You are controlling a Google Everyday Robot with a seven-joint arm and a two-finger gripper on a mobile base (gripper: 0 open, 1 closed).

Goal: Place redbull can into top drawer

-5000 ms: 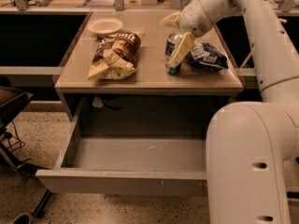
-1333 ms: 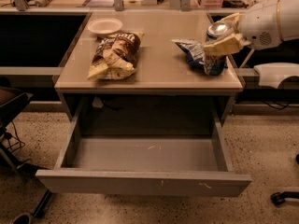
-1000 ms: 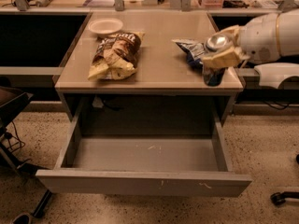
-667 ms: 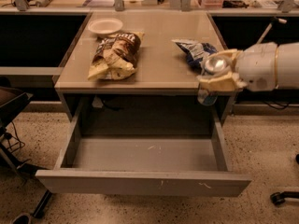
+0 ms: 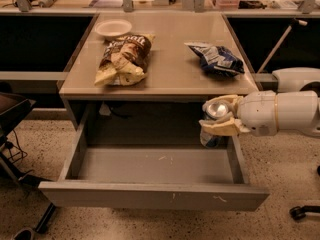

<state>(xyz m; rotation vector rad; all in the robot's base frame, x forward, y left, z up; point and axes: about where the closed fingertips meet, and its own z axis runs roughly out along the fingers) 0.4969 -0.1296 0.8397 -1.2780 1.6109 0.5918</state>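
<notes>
Step in hand: the carry-in, as I read it. The can is gripped and held at the drawer's mouth, and the release is not yet done.
Hand: the hand (image 5: 216, 117) reaches in from the right on its white arm (image 5: 280, 113), just below the front edge of the desk (image 5: 172, 69). Its two pale fingers (image 5: 219, 129) are closed around the can, one behind and one in front.
Can: the redbull can (image 5: 217, 109) sits inside the hand, roughly upright or a little tilted. Its silver top shows between the fingers and its blue body hangs out below them.
Drawer: the top drawer (image 5: 150, 196) is pulled wide open, below and to the left of the hand. The can hangs over its right rear corner, close to the right side wall.
Next move, my guess: ease left, away from that wall, then go lower until the can's base is near the drawer floor, and only then open up.
Risk: letting go from this height could tip the slim can or knock it against the wall.
Elsewhere: up and behind the hand on the desk lies a dark blue and white snack bag (image 5: 215, 58). Farther left are a brown snack bag (image 5: 122, 59) and a white bowl (image 5: 113, 28).
</notes>
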